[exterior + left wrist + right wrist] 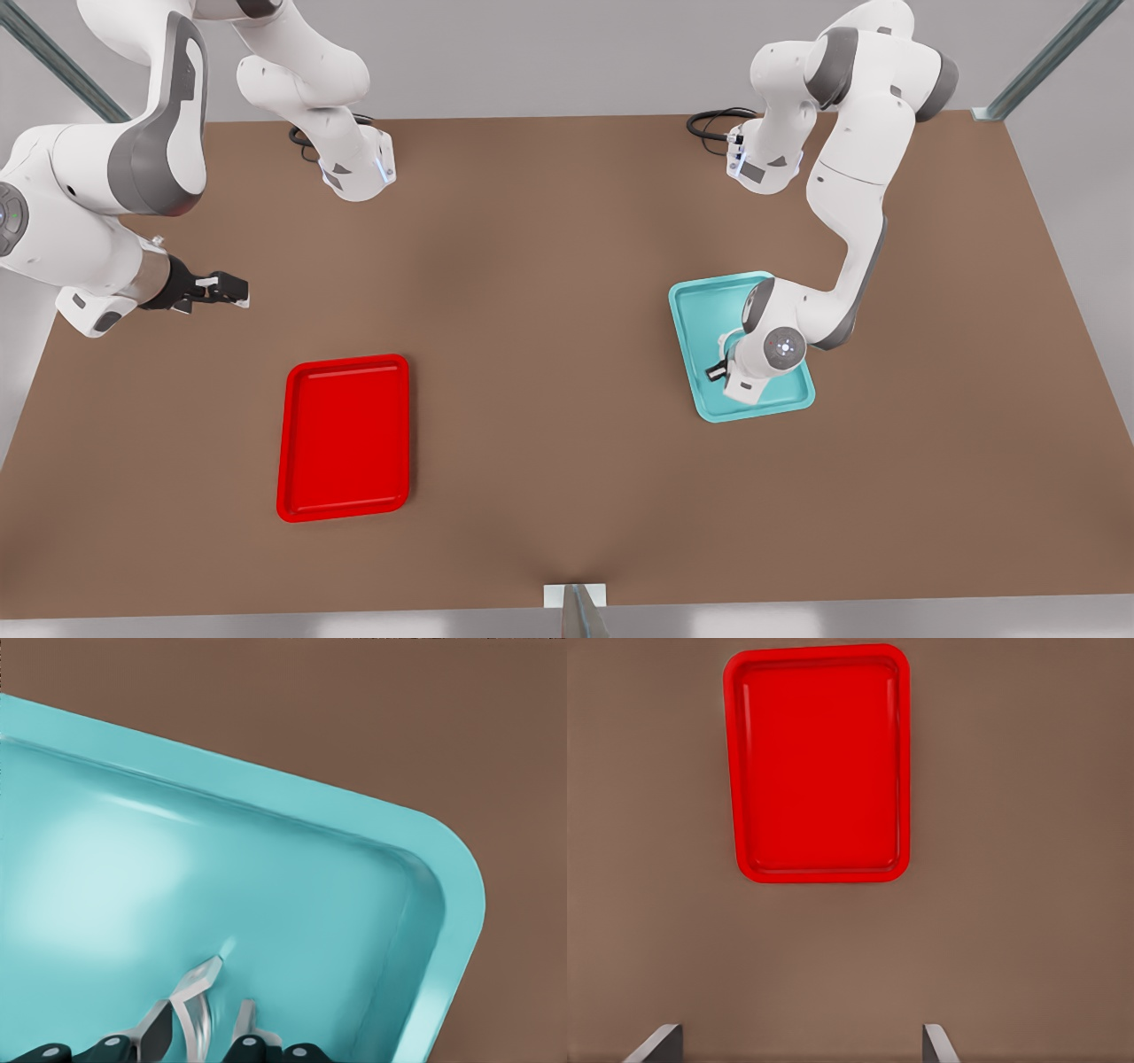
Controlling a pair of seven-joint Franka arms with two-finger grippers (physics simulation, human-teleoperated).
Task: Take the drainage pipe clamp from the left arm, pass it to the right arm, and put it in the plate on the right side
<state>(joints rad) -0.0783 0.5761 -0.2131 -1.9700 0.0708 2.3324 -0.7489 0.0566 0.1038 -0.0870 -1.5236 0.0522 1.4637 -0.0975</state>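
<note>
The drainage pipe clamp (203,980), a thin white curved strip, stands between the fingertips of my left gripper (202,1024), which is shut on it just above the floor of a teal tray (292,877). In the front view the left gripper (717,370) is low inside that teal tray (700,310) on the front view's right, and the wrist hides the clamp. My right gripper (225,290) hovers open and holding nothing over the table at the front view's left. The red plate (344,437) lies bare in front of it, with the right gripper's (802,1034) fingers spread wide before the plate (818,762).
The brown table (549,354) carries both trays, far apart. The two arm bases (359,173) stand at its far edge with black cables (713,121) beside them. Metal frame posts (580,611) rise at the near edge and the corners.
</note>
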